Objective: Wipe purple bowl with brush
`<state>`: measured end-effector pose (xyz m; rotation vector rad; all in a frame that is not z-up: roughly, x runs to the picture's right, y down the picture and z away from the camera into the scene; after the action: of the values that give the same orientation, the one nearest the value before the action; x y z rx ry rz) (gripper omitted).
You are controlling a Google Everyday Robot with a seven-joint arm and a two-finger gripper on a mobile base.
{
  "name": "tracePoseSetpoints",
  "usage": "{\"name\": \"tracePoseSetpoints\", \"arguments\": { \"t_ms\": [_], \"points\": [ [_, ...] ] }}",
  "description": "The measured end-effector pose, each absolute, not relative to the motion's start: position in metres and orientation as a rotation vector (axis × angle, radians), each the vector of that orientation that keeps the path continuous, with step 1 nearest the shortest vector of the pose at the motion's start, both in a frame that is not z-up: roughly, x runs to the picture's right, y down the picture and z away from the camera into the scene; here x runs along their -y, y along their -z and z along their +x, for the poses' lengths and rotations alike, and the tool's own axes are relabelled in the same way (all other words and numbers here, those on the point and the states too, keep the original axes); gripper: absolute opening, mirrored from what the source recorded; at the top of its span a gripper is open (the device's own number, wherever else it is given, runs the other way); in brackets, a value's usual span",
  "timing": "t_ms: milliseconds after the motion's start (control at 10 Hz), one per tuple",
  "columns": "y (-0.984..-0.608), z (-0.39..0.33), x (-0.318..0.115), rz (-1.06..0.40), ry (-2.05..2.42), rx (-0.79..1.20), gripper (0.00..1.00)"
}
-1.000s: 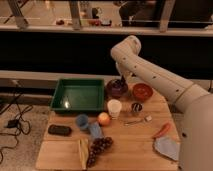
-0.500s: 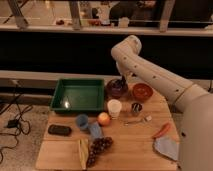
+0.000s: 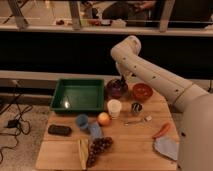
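The purple bowl (image 3: 116,89) stands at the back of the wooden table (image 3: 135,145), between the green tray and the orange-red bowl (image 3: 142,91). My gripper (image 3: 120,80) hangs at a slant from the white arm, right over the purple bowl's rim and reaching into it. The brush is too small and dark to make out at the gripper.
A green tray (image 3: 79,95) sits at the back left. In front lie a white cup (image 3: 114,108), a metal cup (image 3: 136,107), an orange fruit (image 3: 103,118), a blue cup (image 3: 82,121), grapes (image 3: 99,147), a banana (image 3: 82,151), a carrot (image 3: 162,130), a grey cloth (image 3: 167,147) and a dark bar (image 3: 59,130).
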<state>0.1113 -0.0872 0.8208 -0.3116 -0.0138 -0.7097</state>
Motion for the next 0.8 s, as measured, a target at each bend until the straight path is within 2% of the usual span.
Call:
{"name": "tracePoseSetpoints", "arguments": {
  "t_ms": [800],
  "points": [
    [-0.817, 0.093, 0.081, -0.297, 0.733, 0.014, 0.0]
  ]
}}
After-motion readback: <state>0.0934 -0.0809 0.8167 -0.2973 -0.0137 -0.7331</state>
